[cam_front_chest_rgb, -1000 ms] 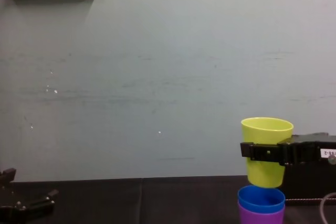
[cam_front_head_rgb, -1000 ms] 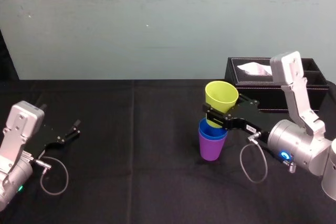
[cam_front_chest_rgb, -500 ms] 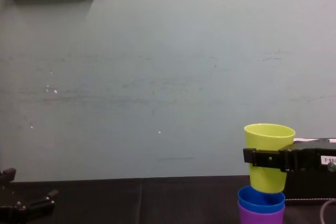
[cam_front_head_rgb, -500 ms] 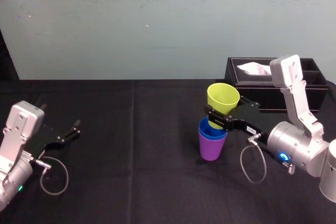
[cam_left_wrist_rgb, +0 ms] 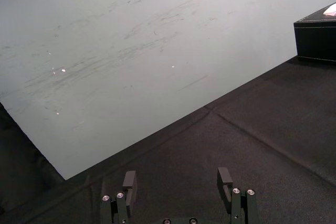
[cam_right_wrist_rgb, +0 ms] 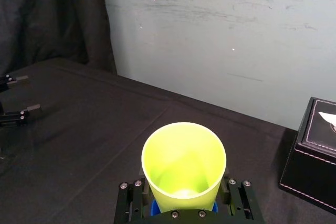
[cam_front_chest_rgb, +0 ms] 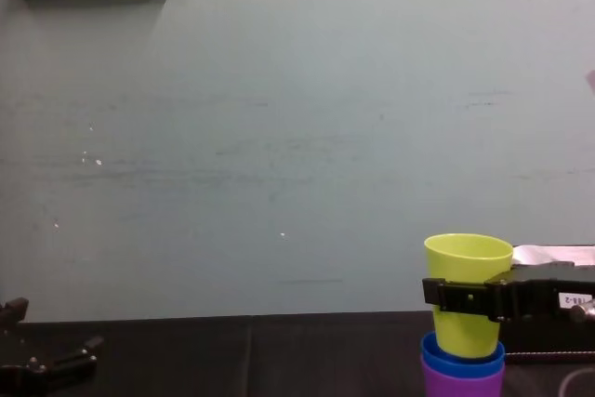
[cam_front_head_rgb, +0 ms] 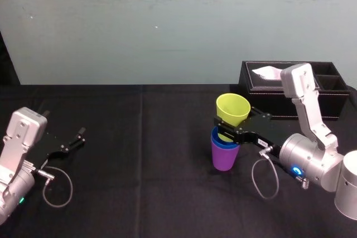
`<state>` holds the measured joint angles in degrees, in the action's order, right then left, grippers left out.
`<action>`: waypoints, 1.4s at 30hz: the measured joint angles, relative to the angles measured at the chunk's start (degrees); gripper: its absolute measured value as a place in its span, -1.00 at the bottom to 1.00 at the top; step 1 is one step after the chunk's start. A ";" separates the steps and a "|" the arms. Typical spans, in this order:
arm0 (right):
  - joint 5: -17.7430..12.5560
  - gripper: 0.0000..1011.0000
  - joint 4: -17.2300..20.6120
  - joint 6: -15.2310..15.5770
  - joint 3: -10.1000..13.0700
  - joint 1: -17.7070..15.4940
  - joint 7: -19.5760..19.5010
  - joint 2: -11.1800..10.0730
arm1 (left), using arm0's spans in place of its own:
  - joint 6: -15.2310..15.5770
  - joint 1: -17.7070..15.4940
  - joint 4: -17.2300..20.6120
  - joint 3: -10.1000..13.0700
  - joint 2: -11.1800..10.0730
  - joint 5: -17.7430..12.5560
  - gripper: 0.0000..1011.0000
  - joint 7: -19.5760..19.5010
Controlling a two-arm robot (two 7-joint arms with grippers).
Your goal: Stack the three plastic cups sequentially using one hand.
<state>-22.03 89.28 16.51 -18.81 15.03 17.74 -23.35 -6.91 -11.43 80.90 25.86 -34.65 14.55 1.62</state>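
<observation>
I saw open table [cam_front_head_rgb: 145, 154] left of the stacked cups [cam_front_head_rgb: 224, 157], but the tissue box [cam_front_head_rgb: 262, 96] crowded them from behind on the right.

The blue cup [cam_front_chest_rgb: 462, 366] (rim alone showing) sits mostly hidden inside the purple cup [cam_front_chest_rgb: 462, 386].

We found the stack on the right part of the table [cam_front_head_rgb: 139, 165]. The bottom cup [cam_front_head_rgb: 224, 159] stood on the table with the middle cup [cam_front_head_rgb: 222, 139] in it. The top cup [cam_front_head_rgb: 232, 108] sat partly inside the middle one, held between the fingers of the right gripper [cam_front_head_rgb: 231, 127]. The tissue box [cam_front_head_rgb: 290, 90] lay behind, farther right. The left gripper [cam_front_head_rgb: 75, 139] rested at near left, well apart.
</observation>
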 joint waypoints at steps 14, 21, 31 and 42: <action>0.54 0.44 -2.13 -0.57 -0.60 0.63 0.47 0.58 | 0.00 0.00 0.00 0.00 0.00 0.00 0.98 0.00; 1.57 0.44 -3.24 -1.09 -0.99 0.91 0.42 0.94 | 0.00 0.00 0.00 0.00 0.00 0.00 0.98 0.00; 2.58 0.44 -4.11 -1.50 -1.32 0.98 0.35 1.42 | 0.00 0.00 0.00 0.00 0.00 0.00 0.98 0.00; 2.45 0.54 -3.98 -1.49 -1.25 0.97 0.31 1.33 | 0.00 0.00 0.00 0.00 0.00 0.00 0.98 0.00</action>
<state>-19.58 85.30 15.02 -20.06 16.00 18.04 -22.02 -6.90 -11.43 80.90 25.86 -34.65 14.55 1.62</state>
